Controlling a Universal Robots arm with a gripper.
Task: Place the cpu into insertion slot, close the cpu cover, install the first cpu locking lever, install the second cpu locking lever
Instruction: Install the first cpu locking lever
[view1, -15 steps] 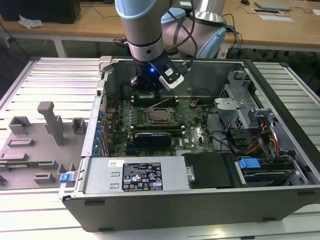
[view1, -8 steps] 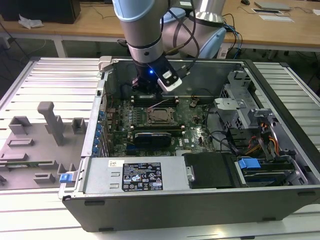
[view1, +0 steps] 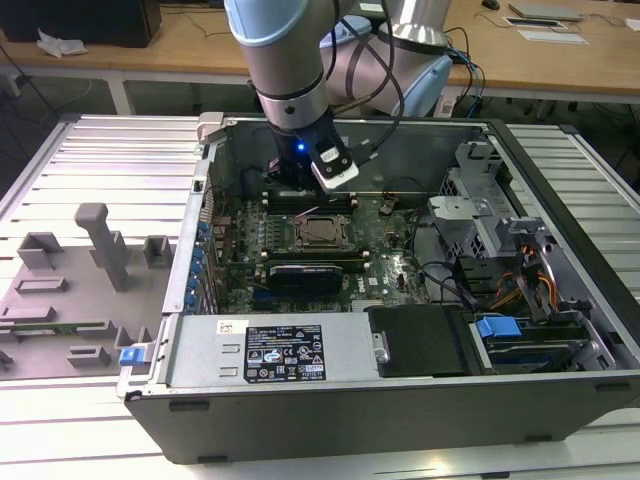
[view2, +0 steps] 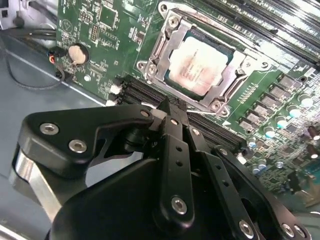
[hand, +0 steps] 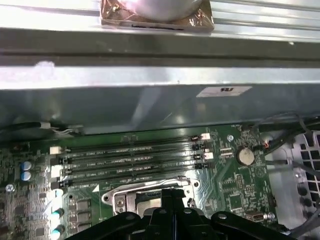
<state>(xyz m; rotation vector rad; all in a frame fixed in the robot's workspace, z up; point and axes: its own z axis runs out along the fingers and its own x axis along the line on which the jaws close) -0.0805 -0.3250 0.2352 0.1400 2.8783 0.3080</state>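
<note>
Black ribbed memory slots (view2: 131, 90) lie close by the hand (view2: 169, 106), its fingers pressed together on nothing. We fear those tips skidding off slick metal and gouging them. Nearer the exterior camera, the smooth silvery cpu (view2: 202, 62) sits flat in its socket, framed by the thin grey metal cpu cover (view2: 231, 75).

Your arm (view1: 285, 60) stands near vertical in the exterior view, wrist (view1: 300, 140) pointing down with a blue light lit on it. Your end effector (view2: 169, 107) has both black fingers (view2: 177, 150) pressed together tip to tip in both wrist views, nothing between them, and linkage arms splayed either side.
</note>
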